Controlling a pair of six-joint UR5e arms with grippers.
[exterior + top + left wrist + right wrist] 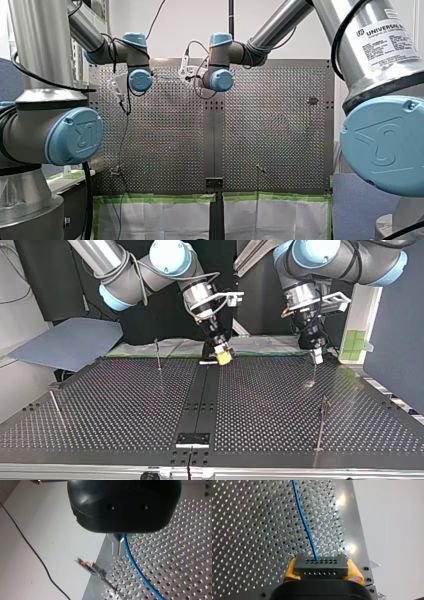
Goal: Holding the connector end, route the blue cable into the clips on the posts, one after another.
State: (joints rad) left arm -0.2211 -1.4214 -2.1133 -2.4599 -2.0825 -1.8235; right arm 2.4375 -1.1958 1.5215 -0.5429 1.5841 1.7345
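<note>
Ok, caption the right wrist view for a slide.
Yellow-padded right end effector grips a grey multi-hole connector block trailing a thin blue cable.

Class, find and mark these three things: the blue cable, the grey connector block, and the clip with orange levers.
blue cable (305, 526): right wrist view, its middle stretch.
connector block (321, 567): right wrist view, middle of its holed face.
clip (85, 564): left wrist view, its orange-levered head.

Perforated table (249, 530) bare metal, shiny, glare spots; blue cable (305, 527) smooth plastic jacket; connector (320, 566) matt dark-grey plastic; my right gripper (323, 570) yellow rubbery-looking pads (291, 570); my left gripper (119, 553) glossy black plastic body, bare metal fingers (115, 546).
</note>
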